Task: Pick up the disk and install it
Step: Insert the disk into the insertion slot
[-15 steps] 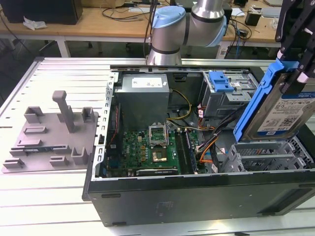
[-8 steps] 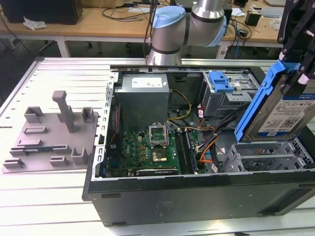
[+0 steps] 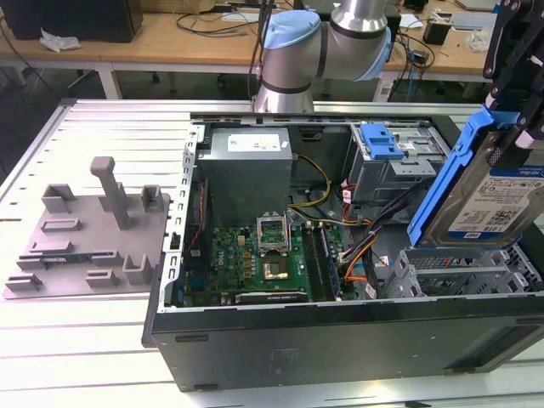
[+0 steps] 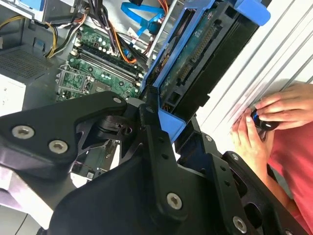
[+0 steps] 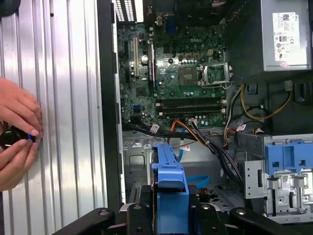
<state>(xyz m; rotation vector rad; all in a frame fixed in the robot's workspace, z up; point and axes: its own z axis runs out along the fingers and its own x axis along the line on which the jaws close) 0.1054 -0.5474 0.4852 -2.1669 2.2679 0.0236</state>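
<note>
The disk [image 3: 497, 200], a silver drive with a white and blue label in a blue plastic frame, hangs tilted over the right end of the open computer case [image 3: 340, 340]. My gripper [image 3: 512, 115] is shut on its upper end, coming down from the exterior view's top right. The disk's lower edge sits just above the metal drive cage [image 3: 459, 270]. In the second wrist view the black fingers [image 4: 151, 142] clamp the blue frame of the disk [image 4: 195, 58]. In the first wrist view the disk [image 5: 168, 191] is seen edge-on, above the case floor.
A grey moulded tray [image 3: 85, 229] with upright posts lies at the exterior view's left on the slatted table. Inside the case are the power supply [image 3: 246, 161], the motherboard [image 3: 255, 255], loose cables [image 3: 361, 255] and a bay with a blue clip [image 3: 380, 140]. A person's hands [image 5: 14, 132] rest beside the case.
</note>
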